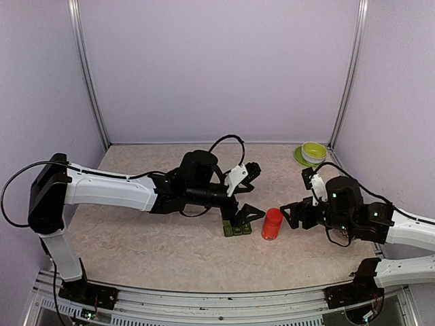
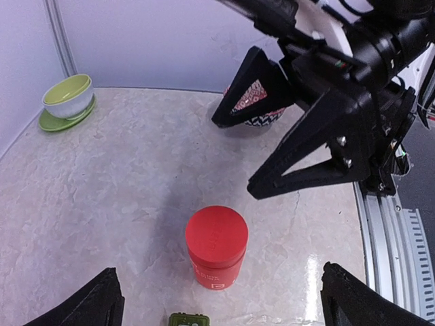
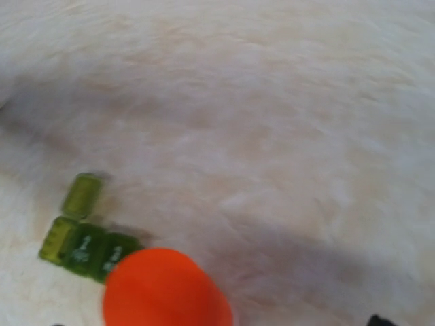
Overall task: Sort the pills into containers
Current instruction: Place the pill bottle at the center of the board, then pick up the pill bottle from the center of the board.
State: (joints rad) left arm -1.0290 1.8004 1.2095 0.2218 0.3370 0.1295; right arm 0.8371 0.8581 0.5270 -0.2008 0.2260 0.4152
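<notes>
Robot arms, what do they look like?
Both are white shells with black joints. Black cables loop off the left arm; the right arm has tiny green lights. The left gripper and right gripper have black, pointed triangular fingers.

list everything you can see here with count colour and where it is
containers: one strip, dark green, table centre, left of the bottle
bottle: one, red-orange, upright, between the containers and the right arm
bowls: three, light green inside white, on the saucer, far right corner; patterned red and white, by the right arm
saucer: one, green, under the green and white bowls
table: one, beige marbled
left arm: one, white and black, jaws open above the containers
right arm: one, black and white, jaws open beside the bottle
</notes>
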